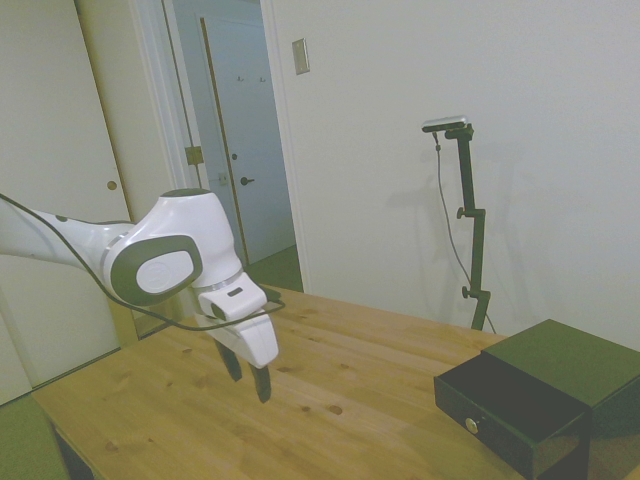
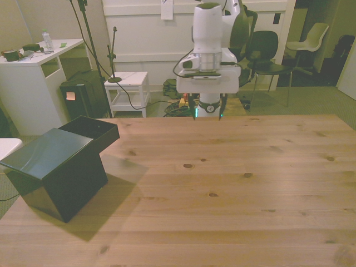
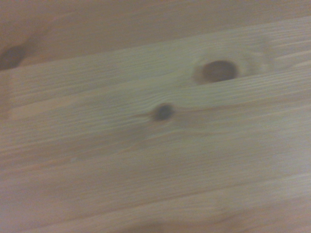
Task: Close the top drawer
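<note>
The black cabinet [image 1: 575, 385] [image 2: 53, 167] stands at the table's end, on the front view's left. Its top drawer [image 1: 495, 405] [image 2: 92, 130] is pulled out, and a small pale knob [image 1: 470, 425] shows on its front in the side view. My gripper [image 1: 248, 373] [image 2: 206, 108] hangs open above the wooden table [image 2: 222, 183], with nothing between its dark fingers. It is well away from the drawer, over the far part of the table. The wrist view holds only blurred wood grain with dark knots [image 3: 217, 71].
Beyond the table stand a white desk [image 2: 33, 78], a small white side table [image 2: 127, 89] and chairs [image 2: 311, 44]. A white wall and doors [image 1: 235, 140] show in the side view.
</note>
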`<state>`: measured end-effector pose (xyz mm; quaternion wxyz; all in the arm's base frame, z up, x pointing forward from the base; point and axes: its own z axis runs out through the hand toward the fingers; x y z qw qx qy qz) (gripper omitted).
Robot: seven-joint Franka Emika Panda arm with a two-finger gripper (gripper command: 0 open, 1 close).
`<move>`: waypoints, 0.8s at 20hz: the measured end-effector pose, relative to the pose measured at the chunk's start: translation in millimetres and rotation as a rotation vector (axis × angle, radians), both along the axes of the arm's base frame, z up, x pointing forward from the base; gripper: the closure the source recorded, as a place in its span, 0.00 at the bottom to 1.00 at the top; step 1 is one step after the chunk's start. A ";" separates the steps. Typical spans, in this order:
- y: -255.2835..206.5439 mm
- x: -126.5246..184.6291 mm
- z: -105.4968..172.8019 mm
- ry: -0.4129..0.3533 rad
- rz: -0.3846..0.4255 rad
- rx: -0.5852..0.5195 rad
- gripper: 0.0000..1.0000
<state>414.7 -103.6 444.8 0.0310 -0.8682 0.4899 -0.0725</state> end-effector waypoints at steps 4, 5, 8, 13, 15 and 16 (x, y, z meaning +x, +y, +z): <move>-73.3 7.4 1.7 -0.013 -0.125 -0.005 0.00; -92.2 10.9 3.0 -0.016 -0.151 -0.007 0.00; -143.9 25.5 8.2 -0.025 -0.204 -0.020 0.00; -192.0 53.9 21.5 -0.045 -0.252 -0.054 1.00; -201.0 61.5 23.6 -0.042 -0.260 -0.061 1.00; -203.8 64.5 24.1 -0.043 -0.262 -0.064 1.00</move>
